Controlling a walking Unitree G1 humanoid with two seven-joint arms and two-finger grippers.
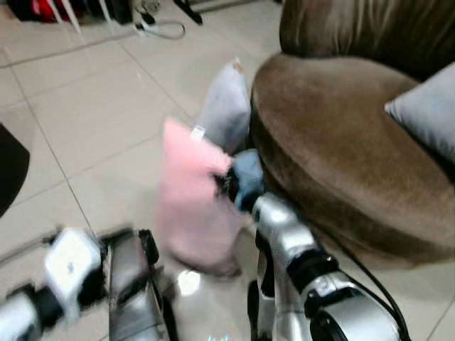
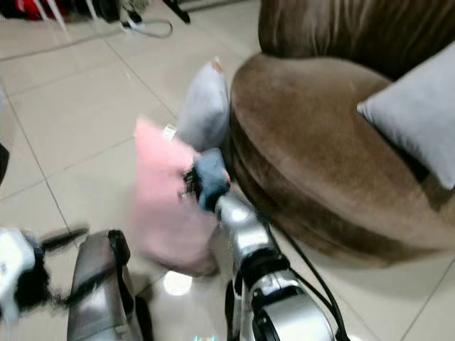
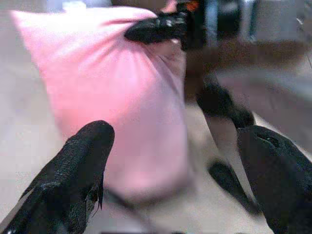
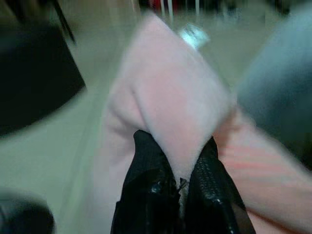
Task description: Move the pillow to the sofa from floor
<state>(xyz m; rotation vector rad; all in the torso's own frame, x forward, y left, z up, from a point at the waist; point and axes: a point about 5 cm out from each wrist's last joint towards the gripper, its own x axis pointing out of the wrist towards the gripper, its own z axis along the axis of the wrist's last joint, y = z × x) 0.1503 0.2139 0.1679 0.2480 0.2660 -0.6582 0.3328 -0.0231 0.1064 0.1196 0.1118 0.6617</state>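
A pink pillow point(image 1: 190, 202) hangs from my right gripper above the tiled floor just in front of the round brown sofa point(image 1: 334, 156). My right gripper point(image 1: 226, 183) is shut on the pillow's upper edge, pinching a fold of pink fabric point(image 4: 181, 146) between its black fingers point(image 4: 146, 165). In the left wrist view the left gripper point(image 3: 175, 180) is open, its fingers point(image 3: 78, 165) spread wide and facing the pink pillow point(image 3: 117, 92) from a short way off, not touching it. The left arm point(image 1: 106, 277) shows low at the left, blurred.
A grey pillow point(image 1: 226, 106) leans against the sofa's side behind the pink one. Another grey cushion point(image 1: 426, 117) lies on the sofa seat at the right. A white power strip with its cable point(image 1: 160, 28) lies on the floor far back.
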